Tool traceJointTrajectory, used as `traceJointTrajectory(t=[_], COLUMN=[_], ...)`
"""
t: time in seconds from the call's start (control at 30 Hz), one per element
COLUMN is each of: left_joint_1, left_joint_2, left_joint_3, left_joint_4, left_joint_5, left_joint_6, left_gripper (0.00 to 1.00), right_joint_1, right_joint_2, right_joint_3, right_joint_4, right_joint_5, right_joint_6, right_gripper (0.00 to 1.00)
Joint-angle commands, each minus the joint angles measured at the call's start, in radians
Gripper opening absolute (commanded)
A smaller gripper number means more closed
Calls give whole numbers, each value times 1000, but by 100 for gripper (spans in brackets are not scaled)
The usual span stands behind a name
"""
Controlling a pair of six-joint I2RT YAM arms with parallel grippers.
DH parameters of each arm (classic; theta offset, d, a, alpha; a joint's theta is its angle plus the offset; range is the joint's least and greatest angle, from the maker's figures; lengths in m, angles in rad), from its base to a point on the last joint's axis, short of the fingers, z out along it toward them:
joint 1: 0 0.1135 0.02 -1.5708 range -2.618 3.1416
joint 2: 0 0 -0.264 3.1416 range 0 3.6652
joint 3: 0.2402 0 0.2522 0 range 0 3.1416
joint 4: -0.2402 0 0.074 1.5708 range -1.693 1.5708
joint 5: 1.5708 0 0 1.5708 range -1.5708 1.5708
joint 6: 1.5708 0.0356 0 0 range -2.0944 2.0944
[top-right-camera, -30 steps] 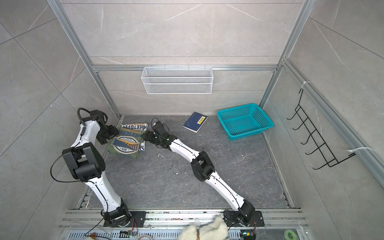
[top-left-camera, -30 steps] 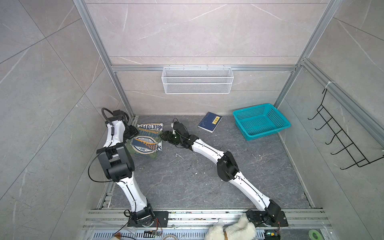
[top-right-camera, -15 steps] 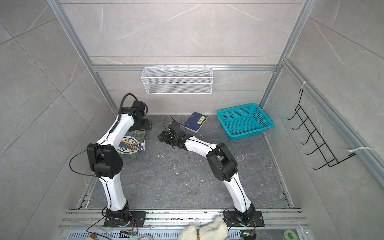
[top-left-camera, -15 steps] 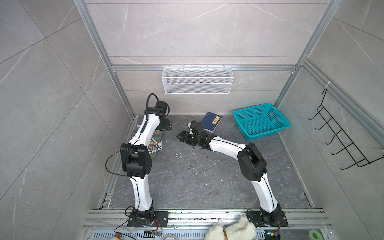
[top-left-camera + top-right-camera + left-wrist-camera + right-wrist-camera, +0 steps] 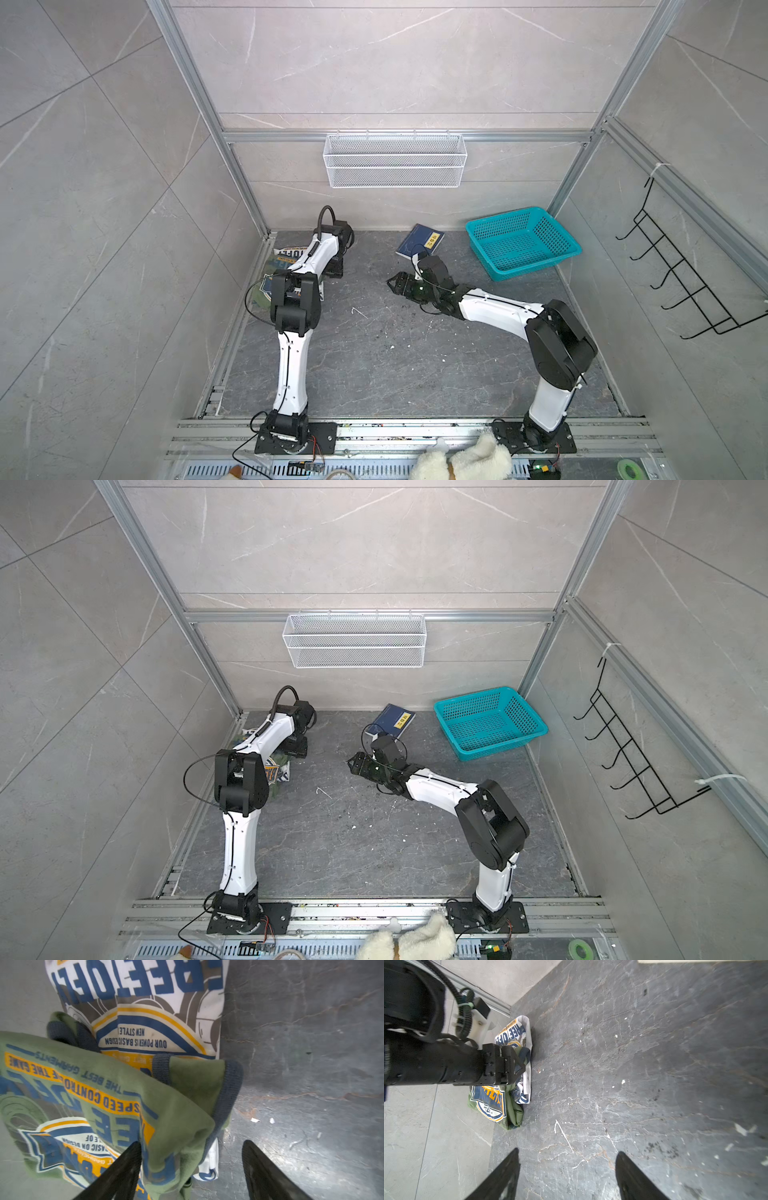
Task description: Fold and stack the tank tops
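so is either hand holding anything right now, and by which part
Nothing is held. The left hand stands open over the olive green tank top; the right hand is open and empty.

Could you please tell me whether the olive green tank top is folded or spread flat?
Folded: the olive green tank top is a compact, doubled-over bundle lying partly on the white tank top.

Walls (image 5: 395,62): pale grey marbled tiles
Floor (image 5: 374,365): dark grey stone, scuffed white
Wire shelf (image 5: 395,160): white, upper middle, back wall
Hook rack (image 5: 685,274): black, right side
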Motion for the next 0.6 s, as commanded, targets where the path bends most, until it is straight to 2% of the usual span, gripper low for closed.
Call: traceJointTrajectory(t=[0.0,0.13,0.33,0.37,0.57], left_joint_1=[0,0,0,0,6], left_joint_2=[45,79,100,99,50], left_joint_3=[52,78,103,103,97], left_joint_4=[-16,-23,-28,-25,-12], left_joint_5=[-65,-94,-107,-113,-156], left_joint_6=[-11,-19,-23,-25,-48], left_gripper=[72,62,62,59,27], right_joint_1=[-3,-4,-11,-12,-13], right_joint_2=[-51,-76,-100,-100,-95], right_joint_3=[-39,-69,-91,-94,-107], right_joint_4=[27,29,26,25,32], right_joint_5=[-8,-14,-23,-24,-30], right_joint_6=[-22,-20,-23,-21,-18], right_gripper=[74,74,74,74,74])
